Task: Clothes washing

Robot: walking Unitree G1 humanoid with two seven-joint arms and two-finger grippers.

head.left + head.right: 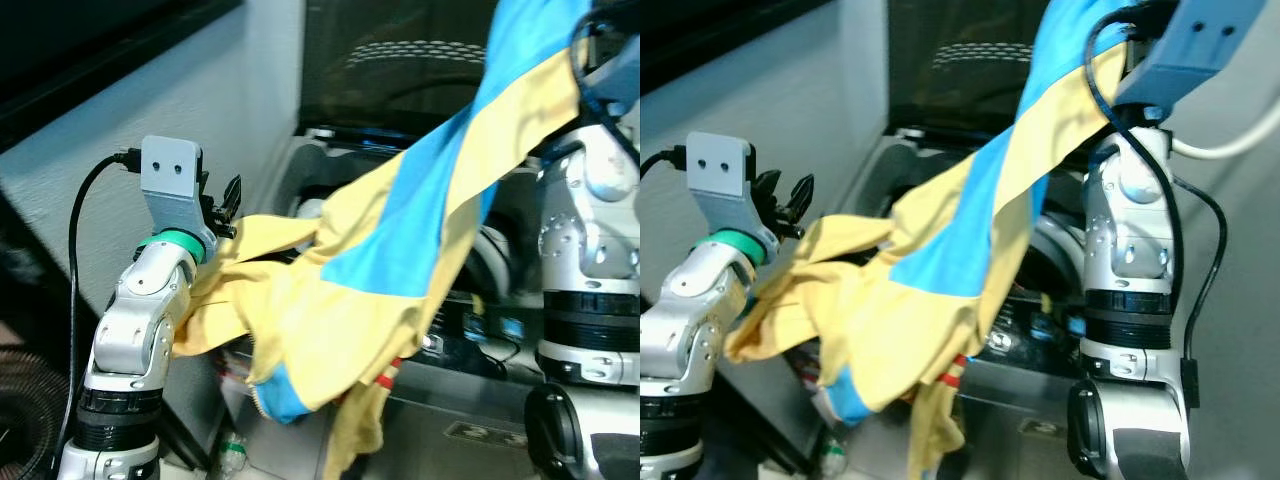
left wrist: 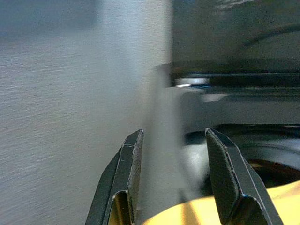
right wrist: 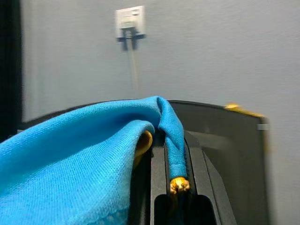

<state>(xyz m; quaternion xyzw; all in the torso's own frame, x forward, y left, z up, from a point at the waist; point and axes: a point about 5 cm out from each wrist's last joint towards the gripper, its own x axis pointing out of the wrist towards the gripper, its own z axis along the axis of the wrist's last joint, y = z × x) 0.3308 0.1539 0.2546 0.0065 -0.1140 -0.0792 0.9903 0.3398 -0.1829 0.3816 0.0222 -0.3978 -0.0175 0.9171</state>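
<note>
Stretching across the scene, a yellow and blue garment is seen held high at the upper right by the right tool, whose two black fingers are clenched on a blue fold with a yellow edge. From that grip the cloth is drawn down and to the left in a long diagonal band, and its lower end hangs free beside the silver left arm near the wrist. A loose tail of yellow fabric is left hanging below the middle of the garment.

The left tool is raised beside a pale grey wall, its fingers spread apart with nothing between them; yellow cloth is seen just below them. Behind and beneath the garment an open top-loading washing machine is visible, its dark lid raised upright. A wall socket with a cable is seen on the wall beyond the right tool.
</note>
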